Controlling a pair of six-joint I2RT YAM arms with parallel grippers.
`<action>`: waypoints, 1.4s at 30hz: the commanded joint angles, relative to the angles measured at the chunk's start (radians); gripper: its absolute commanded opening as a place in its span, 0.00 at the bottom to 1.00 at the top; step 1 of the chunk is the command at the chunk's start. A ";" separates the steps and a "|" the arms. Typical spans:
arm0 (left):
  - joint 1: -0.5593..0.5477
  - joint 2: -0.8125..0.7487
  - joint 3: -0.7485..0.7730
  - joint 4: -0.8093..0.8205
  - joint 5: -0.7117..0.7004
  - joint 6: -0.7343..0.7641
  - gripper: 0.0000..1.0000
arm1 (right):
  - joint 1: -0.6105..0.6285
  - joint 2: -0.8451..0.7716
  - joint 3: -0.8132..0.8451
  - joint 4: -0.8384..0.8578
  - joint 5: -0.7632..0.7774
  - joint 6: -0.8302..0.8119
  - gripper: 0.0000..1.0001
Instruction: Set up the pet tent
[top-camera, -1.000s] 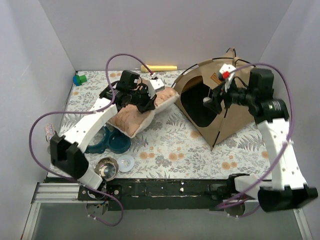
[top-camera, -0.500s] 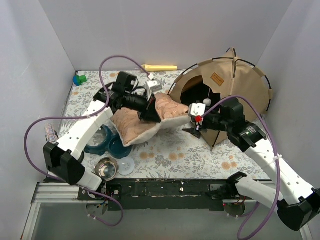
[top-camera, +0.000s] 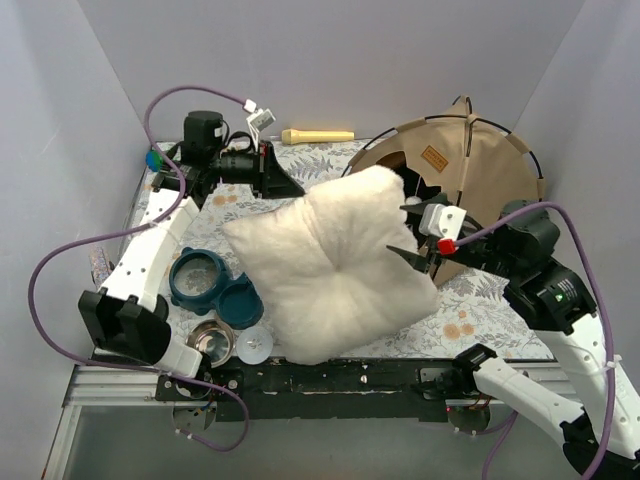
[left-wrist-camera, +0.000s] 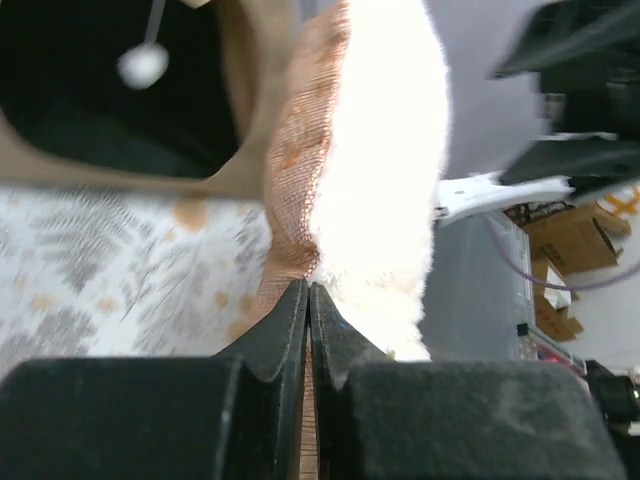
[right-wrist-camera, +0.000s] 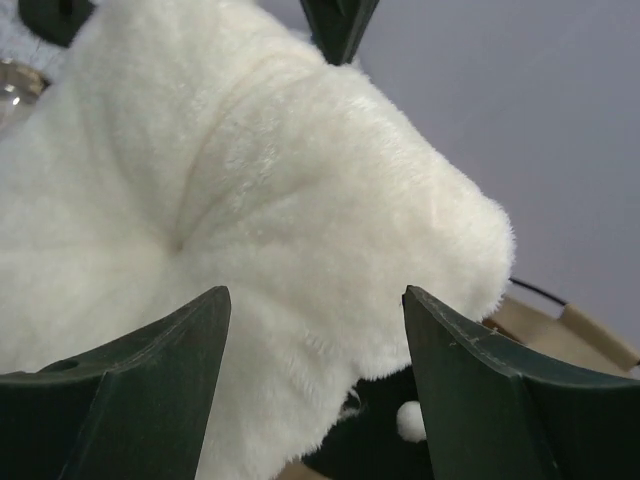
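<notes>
Looking at this, the tent part seems basically done. The tan fabric dome tent with thin black poles (top-camera: 480, 165) stands upright at the far right of the floral tabletop (top-camera: 470, 300), poles arched and its dark doorway facing the middle.

What's left, I'd guess, is the bedding. The big fluffy white cushion with a peach patterned back (top-camera: 330, 265) is held up right in front of that doorway, not inside yet. Left claw (left-wrist-camera: 308, 290) is pinched tight on the cushion's edge seam and seems to be carrying it. Right claw (right-wrist-camera: 315, 300) is spread wide with its fingertips in front of the cushion's broad white face, and as far as I can tell it isn't squeezing.

So I'd call it mostly there: the shell is up, and the cushion needs to go through the opening and lie flat. It looks wide next to that doorway, so it may need angling or folding.
</notes>
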 joint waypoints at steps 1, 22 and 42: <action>0.033 0.031 -0.204 0.073 -0.190 0.111 0.00 | -0.001 0.027 -0.035 -0.263 -0.071 -0.117 0.78; 0.085 0.121 -0.238 -0.179 -0.488 0.354 0.98 | 0.415 0.057 -0.360 -0.302 0.062 -0.276 0.91; 0.077 0.138 -0.439 -0.102 -0.461 0.392 0.79 | 0.848 0.057 -0.953 0.564 0.837 -0.526 0.76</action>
